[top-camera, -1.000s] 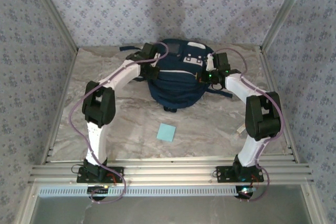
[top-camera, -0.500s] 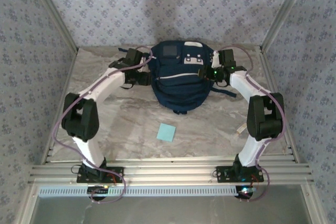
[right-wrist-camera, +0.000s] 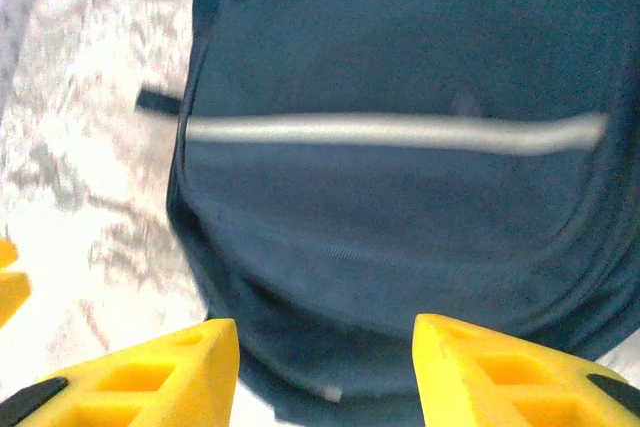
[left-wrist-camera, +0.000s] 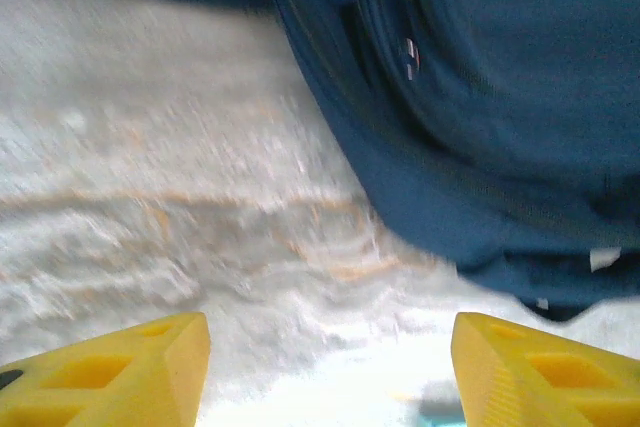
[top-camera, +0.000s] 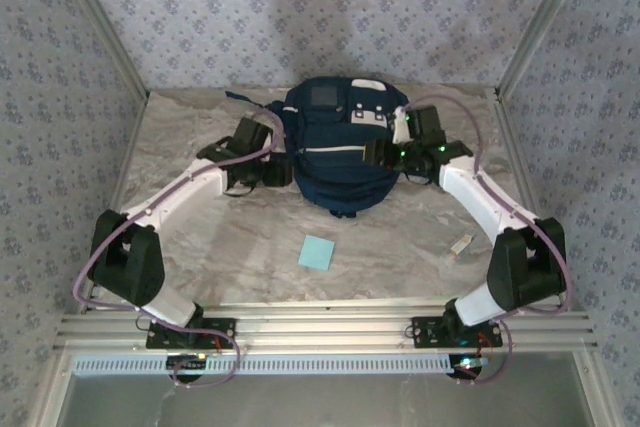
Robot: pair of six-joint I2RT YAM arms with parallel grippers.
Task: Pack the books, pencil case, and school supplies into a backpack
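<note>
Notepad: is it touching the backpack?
Apart. The top view shows the notepad lying flat on the table, with a strip of bare marble between it and the backpack.

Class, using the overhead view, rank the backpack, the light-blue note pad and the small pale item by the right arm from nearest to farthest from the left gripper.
1. Backpack, just beside the left gripper, at the back.
2. Light-blue note pad, centre front.
3. Small pale item, far over on the right side.

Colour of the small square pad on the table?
Light blue pad; clearest in top external view.
</note>
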